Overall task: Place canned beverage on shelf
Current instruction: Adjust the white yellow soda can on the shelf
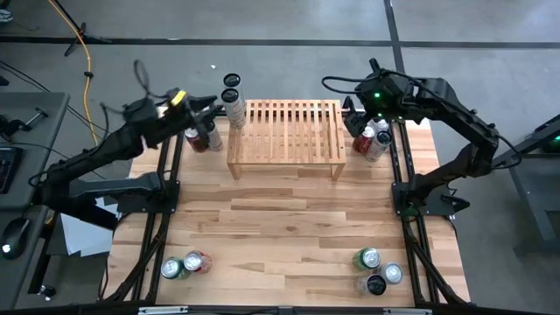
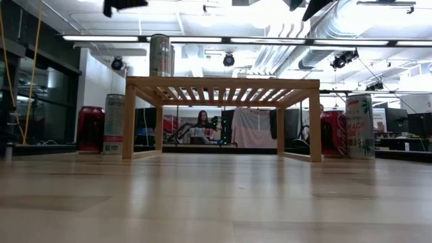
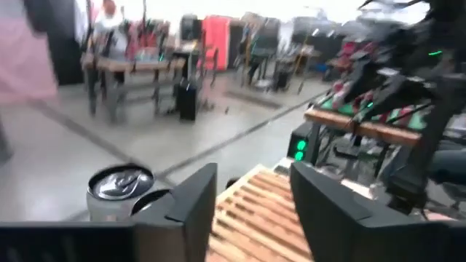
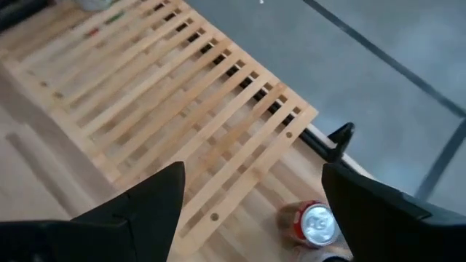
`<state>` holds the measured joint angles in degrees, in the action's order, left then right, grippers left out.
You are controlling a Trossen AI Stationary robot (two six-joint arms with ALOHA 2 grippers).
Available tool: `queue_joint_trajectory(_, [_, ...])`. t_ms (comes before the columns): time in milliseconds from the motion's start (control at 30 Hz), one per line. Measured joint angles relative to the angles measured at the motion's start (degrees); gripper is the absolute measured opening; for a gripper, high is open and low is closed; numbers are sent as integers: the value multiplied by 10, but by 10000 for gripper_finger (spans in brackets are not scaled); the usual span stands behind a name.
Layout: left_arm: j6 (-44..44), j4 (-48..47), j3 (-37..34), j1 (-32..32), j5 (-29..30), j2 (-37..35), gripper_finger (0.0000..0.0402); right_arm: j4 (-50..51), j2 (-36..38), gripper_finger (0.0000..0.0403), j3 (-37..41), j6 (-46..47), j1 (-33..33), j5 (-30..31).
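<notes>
The worktop (image 1: 289,219) carries the shelf (image 1: 285,131) at its far centre. Two canned beverages stand upright on the shelf's far-left corner, long axes vertical. The left gripper (image 1: 213,111), jaws spread and empty, sits just left of them; the right gripper (image 1: 354,118) waits open beside the shelf's right end.

We list two arms, left arm (image 1: 105,157) and right arm (image 1: 459,140), both built of dark, nearly black segments with rounded joints. The left arm carries a yellow marking (image 1: 178,96) near its wrist. The right arm shows a small green light (image 1: 377,95) and a black cable looping off its wrist. Each pincer has two flat, dark, wedge-shaped fingers (image 4: 378,211), matte and unmarked.
</notes>
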<state>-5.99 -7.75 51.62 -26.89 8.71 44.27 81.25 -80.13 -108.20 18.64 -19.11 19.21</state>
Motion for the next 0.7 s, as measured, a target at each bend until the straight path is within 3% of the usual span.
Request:
queue_joint_trajectory(133, [-24,-60,94,-25,0,90,232,0,-12,310,0,-64,-5,11])
queue_joint_trajectory(333, [-16,-178,289,-60,3,223,290,-5,-17,310,0,-145,-40,21])
queue_joint_trajectory(500, [-59,-279,440,-90,65,318,299,-15,-17,310,0,-167,-75,19])
queue_joint_trajectory(700, [-144,-410,556,-124,50,404,296,-32,-17,310,0,-174,-107,-35])
